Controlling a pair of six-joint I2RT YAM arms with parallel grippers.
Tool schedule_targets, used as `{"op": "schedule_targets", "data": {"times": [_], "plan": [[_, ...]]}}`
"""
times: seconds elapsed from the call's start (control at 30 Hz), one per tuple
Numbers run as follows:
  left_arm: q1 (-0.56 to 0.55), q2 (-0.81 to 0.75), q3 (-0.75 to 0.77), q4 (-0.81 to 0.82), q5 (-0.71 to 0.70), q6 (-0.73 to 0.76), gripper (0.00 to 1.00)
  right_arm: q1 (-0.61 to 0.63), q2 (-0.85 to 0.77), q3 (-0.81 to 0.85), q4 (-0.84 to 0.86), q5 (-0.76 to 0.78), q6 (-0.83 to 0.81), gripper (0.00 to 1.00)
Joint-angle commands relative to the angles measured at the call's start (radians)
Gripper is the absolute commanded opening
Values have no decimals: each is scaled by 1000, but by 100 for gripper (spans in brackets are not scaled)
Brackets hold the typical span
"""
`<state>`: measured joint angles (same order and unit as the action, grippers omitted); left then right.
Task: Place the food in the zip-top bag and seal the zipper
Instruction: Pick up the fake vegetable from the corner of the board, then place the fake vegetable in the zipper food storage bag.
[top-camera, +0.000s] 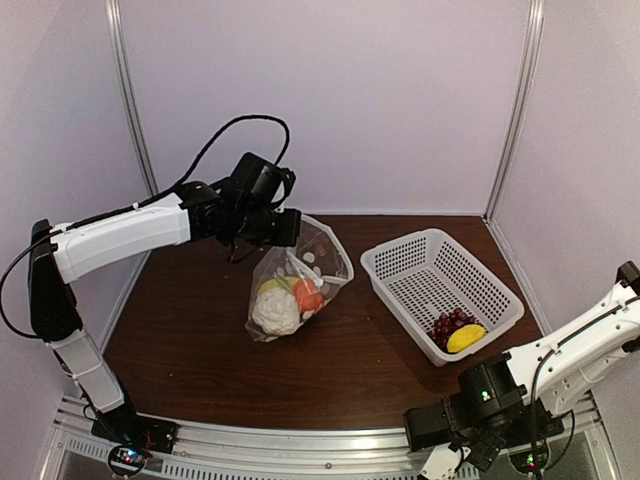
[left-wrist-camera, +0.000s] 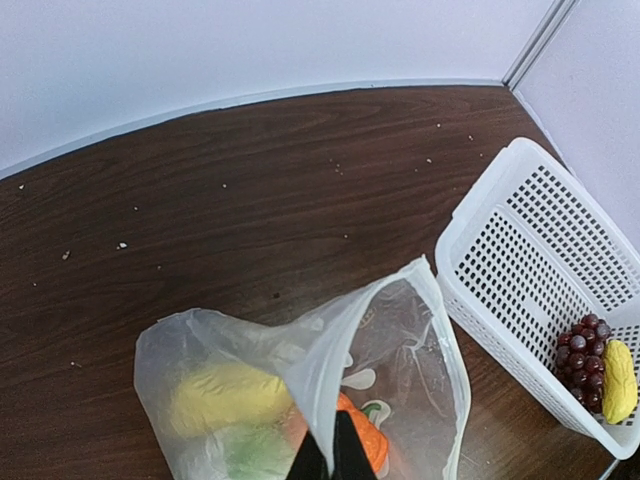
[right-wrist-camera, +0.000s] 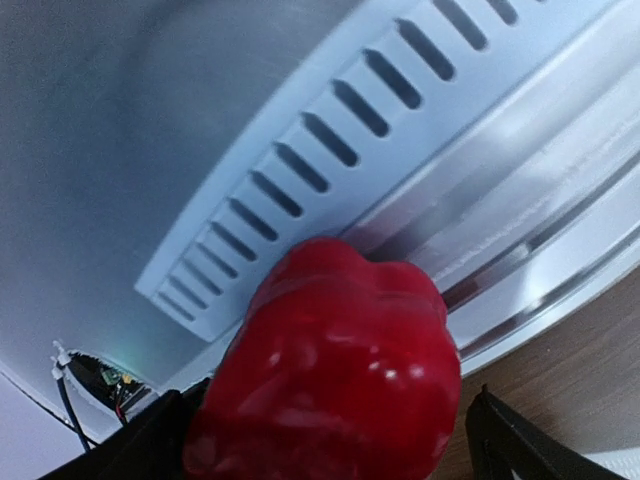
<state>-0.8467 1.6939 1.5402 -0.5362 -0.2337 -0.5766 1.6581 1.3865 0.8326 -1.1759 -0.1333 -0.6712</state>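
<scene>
Starting nearest, at 5 o'clock off the table's front edge: right gripper (right-wrist-camera: 325, 445) low over the slotted rail (right-wrist-camera: 330, 130). Its fingers (right-wrist-camera: 140, 445) are spread very wide. The red pepper (right-wrist-camera: 330, 360) sits between them and fills most of the span. A thin gap shows at one finger, so no firm pinch is seen. Whether the pepper rests on something below cannot be told.

Next out, on the dark wood table (top-camera: 380, 370) at about 3 o'clock: white mesh basket (top-camera: 395, 262), set at a slant. In its near corner, at 5 o'clock inside the basket, the dark red grape bunch (top-camera: 447, 325) lies touching a yellow piece (top-camera: 466, 338).

Mid-table, slightly toward 10 o'clock: zip-top bag (top-camera: 325, 250), base on the table, top held up, mouth gaping toward the basket. Inside it, low down, are the cauliflower (top-camera: 275, 310) with the orange pumpkin (top-camera: 308, 297) just beside it at 2 o'clock. The left wrist view also shows a second yellow piece (left-wrist-camera: 230, 395) in the bag.

Farthest, at 11 o'clock: left gripper (top-camera: 287, 228), raised above the table and closed tight on the bag's mouth rim. The zipper (left-wrist-camera: 385, 300) runs up and away from the pinched spot, unsealed. Basket and bag are close together.
</scene>
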Motion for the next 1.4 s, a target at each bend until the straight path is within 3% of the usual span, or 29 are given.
{"op": "schedule_targets", "data": {"times": [0.0, 0.13, 0.17, 0.27, 0.43, 0.6, 0.77, 1.0, 1.1, 1.2, 1.27, 1.37], "plan": [[8, 9, 44, 11, -8, 25, 0, 10, 21, -22, 75, 191, 107, 90], [8, 14, 44, 19, 9, 32, 0, -4, 17, -8, 77, 228, 89, 58], [8, 15, 41, 23, 20, 33, 0, -21, 5, 26, 59, 222, 81, 53], [8, 15, 30, 32, 50, 35, 0, -129, -63, 142, 13, 193, 13, 52], [8, 7, 23, 33, 100, 52, 0, -537, -33, 480, -27, -103, -91, 47], [8, -12, 15, 54, 184, 64, 0, -809, 70, 642, 117, -282, 33, 48], [8, -25, -8, 102, 316, 72, 0, -905, 182, 725, 275, -398, 180, 45], [8, -44, -30, 177, 424, 17, 0, -911, 304, 744, 508, -428, 320, 44], [8, -68, -32, 200, 436, -3, 0, -913, 350, 715, 621, -391, 407, 52], [9, -85, -31, 211, 422, -16, 0, -914, 369, 683, 726, -378, 448, 73], [8, -89, -29, 206, 403, -19, 0, -913, 367, 690, 722, -374, 440, 94], [8, -95, -41, 210, 387, -25, 0, -914, 322, 680, 717, -339, 429, 96]]}}
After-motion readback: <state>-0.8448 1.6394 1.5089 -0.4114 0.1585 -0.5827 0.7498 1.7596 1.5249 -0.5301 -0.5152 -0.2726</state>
